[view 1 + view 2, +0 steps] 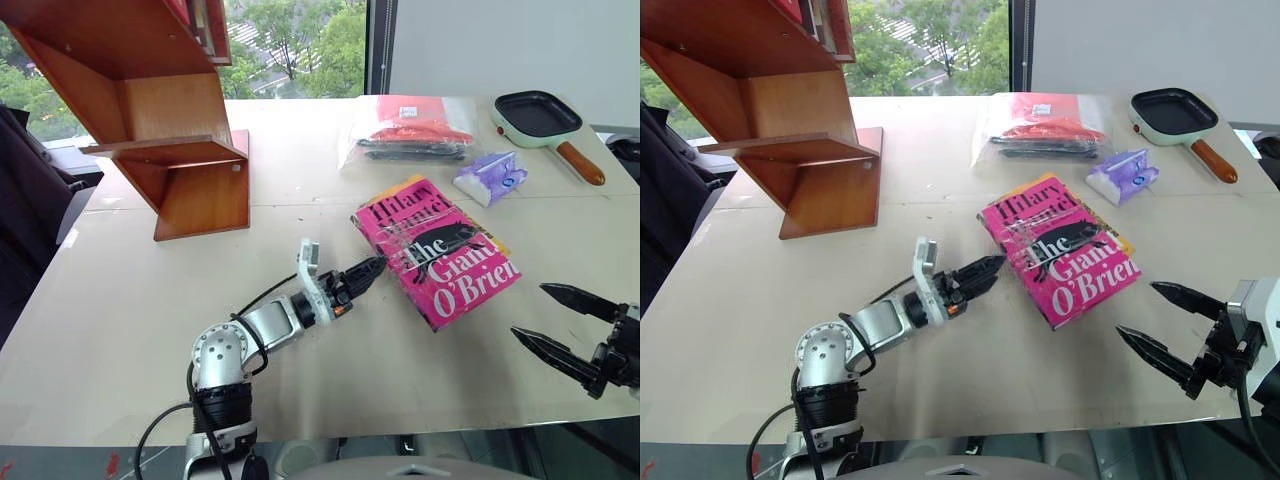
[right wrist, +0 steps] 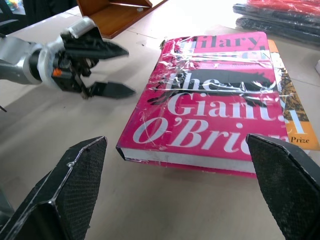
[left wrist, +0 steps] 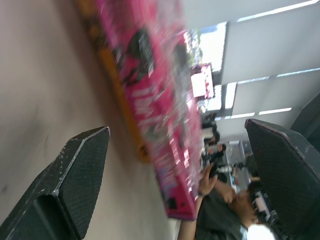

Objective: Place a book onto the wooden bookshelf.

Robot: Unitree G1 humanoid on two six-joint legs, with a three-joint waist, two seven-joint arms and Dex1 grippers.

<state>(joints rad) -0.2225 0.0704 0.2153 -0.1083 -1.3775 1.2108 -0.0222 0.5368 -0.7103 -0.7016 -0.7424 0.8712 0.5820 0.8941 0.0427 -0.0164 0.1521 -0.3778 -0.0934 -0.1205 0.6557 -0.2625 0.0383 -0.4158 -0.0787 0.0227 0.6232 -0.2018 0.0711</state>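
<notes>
Surface (image 1: 150, 300): pale beige top, wide, set against a window (image 1: 300, 40) with green trees outside; white wall to the right of the window frame.

Bookshelf (image 1: 170, 130): reddish-brown wood, slanted panels, standing at the far left of the surface.

Book (image 1: 437, 250): pink, glossy, lying flat and skewed near the middle of the surface, on top of a yellow book (image 2: 292, 115) whose edge sticks out from under it.

Far side: clear plastic bag (image 1: 410, 128) holding red and dark flat items. Beside it a small purple-and-white packet (image 1: 490, 177), then a black square pan (image 1: 540, 115) with a wooden handle.

Left hand (image 1: 372, 270): fingers apart, empty, tips just beside the book's near-left edge; contact cannot be told.

Right hand (image 1: 1160, 325): fingers spread wide, empty, near the book's near-right corner, apart from it.
</notes>
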